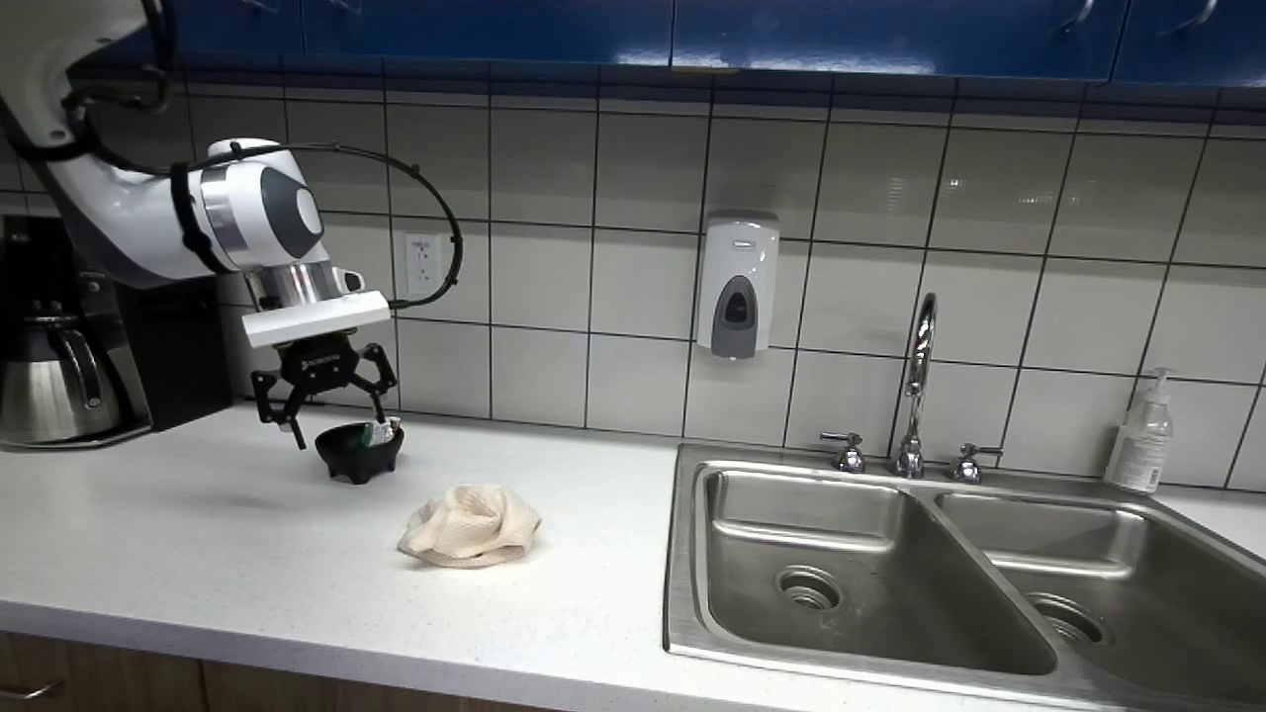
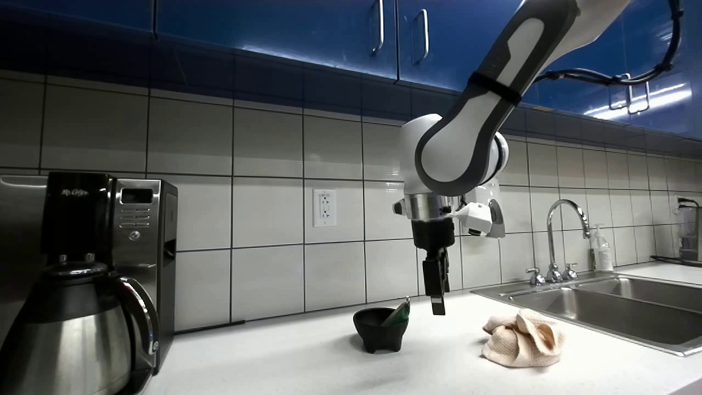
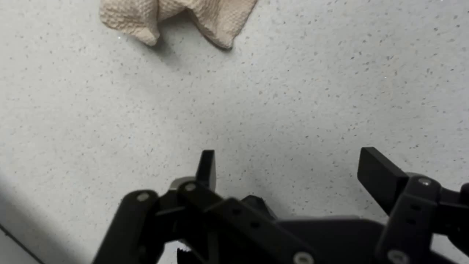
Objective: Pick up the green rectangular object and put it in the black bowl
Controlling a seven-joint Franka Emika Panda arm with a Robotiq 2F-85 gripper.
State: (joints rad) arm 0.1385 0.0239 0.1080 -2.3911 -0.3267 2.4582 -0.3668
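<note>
The black bowl (image 1: pixel 358 459) stands on small feet on the white counter, also in an exterior view (image 2: pixel 381 336). The green object (image 2: pixel 401 312) leans inside the bowl, with its upper end above the rim; it also shows in an exterior view (image 1: pixel 376 433), with a clear and white part. My gripper (image 1: pixel 341 431) is above the counter near the bowl, fingers spread, nothing between them. In an exterior view the gripper (image 2: pixel 438 312) is to the right of the bowl, apart from it. In the wrist view the open gripper (image 3: pixel 287 163) fills only the bottom part; the green object does not show.
A crumpled beige cloth (image 1: pixel 470 527) lies on the counter, also in the wrist view (image 3: pixel 176 14). A double sink (image 1: pixel 870 564) with a faucet (image 1: pixel 920 366) is beyond it. A coffee maker (image 2: pixel 137 236) stands at the opposite end. The tiled wall (image 2: pixel 269 285) bounds the counter's back.
</note>
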